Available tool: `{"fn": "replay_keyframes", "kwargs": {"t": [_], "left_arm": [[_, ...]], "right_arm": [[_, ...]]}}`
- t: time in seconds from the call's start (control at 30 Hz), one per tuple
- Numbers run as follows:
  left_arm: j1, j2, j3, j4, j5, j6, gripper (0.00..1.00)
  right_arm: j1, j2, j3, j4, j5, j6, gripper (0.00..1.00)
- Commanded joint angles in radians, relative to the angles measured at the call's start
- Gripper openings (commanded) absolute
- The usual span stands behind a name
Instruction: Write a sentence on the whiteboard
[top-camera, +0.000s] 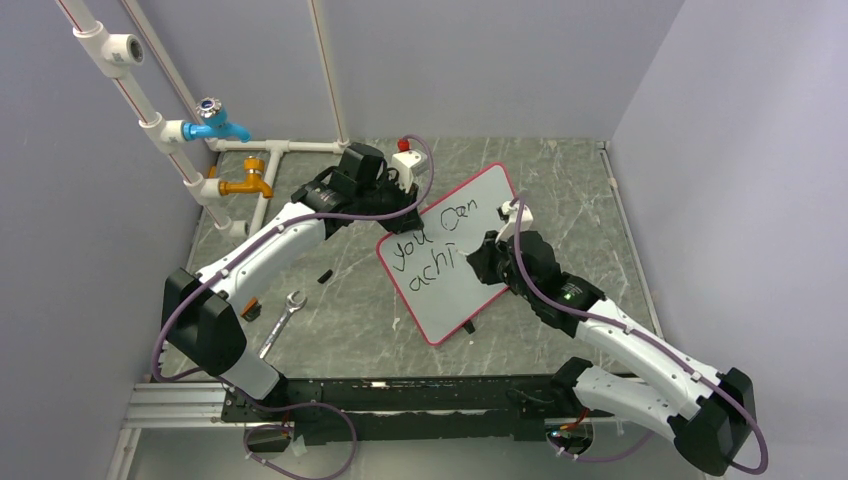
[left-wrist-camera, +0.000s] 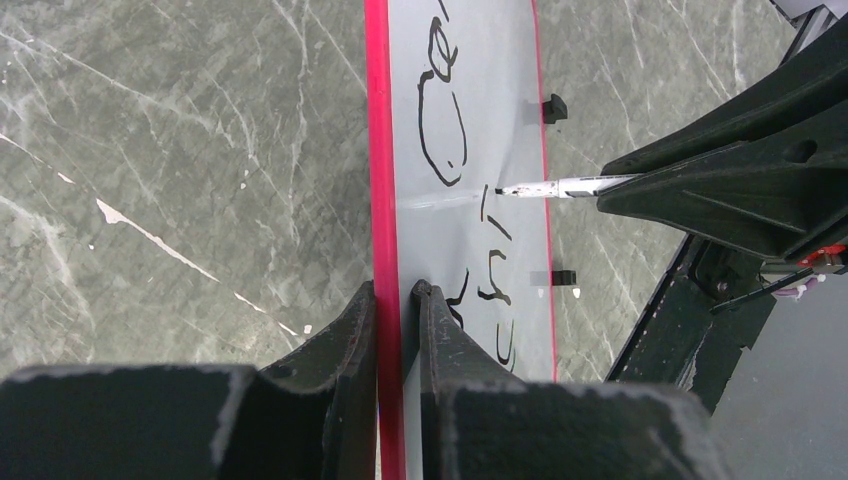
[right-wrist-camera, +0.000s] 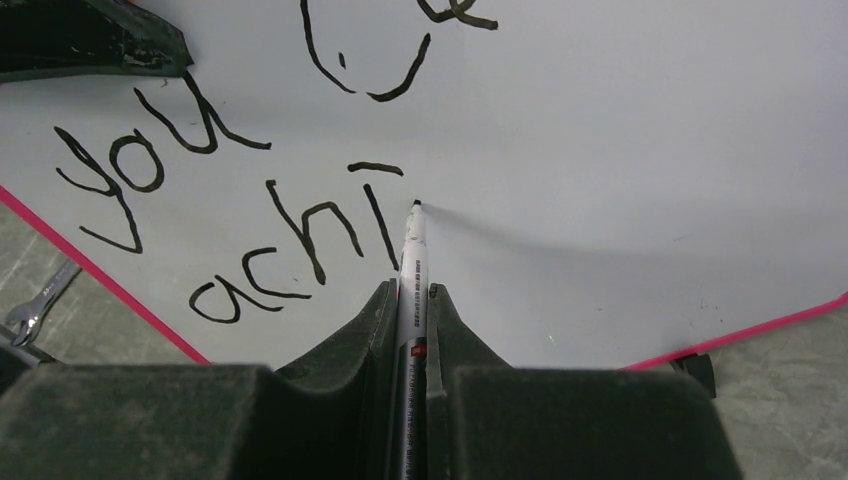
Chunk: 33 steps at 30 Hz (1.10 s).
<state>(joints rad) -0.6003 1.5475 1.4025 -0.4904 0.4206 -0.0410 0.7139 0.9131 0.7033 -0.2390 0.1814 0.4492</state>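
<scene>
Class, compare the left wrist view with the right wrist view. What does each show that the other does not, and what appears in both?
Left wrist only: how the left gripper clamps the whiteboard, with one finger on each side of its red rim.
Right wrist only: a wrench on the table, and the words "you" and "achi" whole.
Both: the board's white face, part of the writing, and the right gripper shut on a marker, its tip at the board.
</scene>
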Motion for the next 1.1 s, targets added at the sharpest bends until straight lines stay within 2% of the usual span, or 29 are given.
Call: {"fn": "replay_keyframes", "kwargs": {"t": [0.0, 0.47, 1.07], "left_arm": [[-0.004, -0.015, 0.02, 0.044, -0.045, 0.068, 0.0], [-0.003, -0.008, 0.021, 0.044, -0.042, 0.067, 0.0], [-0.003, -0.006, 0.021, 0.044, -0.038, 0.066, 0.0]], "right_arm": [[-0.008, 0.001, -0.013, 0.037, 0.011, 0.004, 0.0], [-0.031, 0.018, 0.027, 0.012, 0.072, -0.008, 0.0], [-0.032, 0.055, 0.05, 0.076, -0.087, -0.025, 0.0]]}}
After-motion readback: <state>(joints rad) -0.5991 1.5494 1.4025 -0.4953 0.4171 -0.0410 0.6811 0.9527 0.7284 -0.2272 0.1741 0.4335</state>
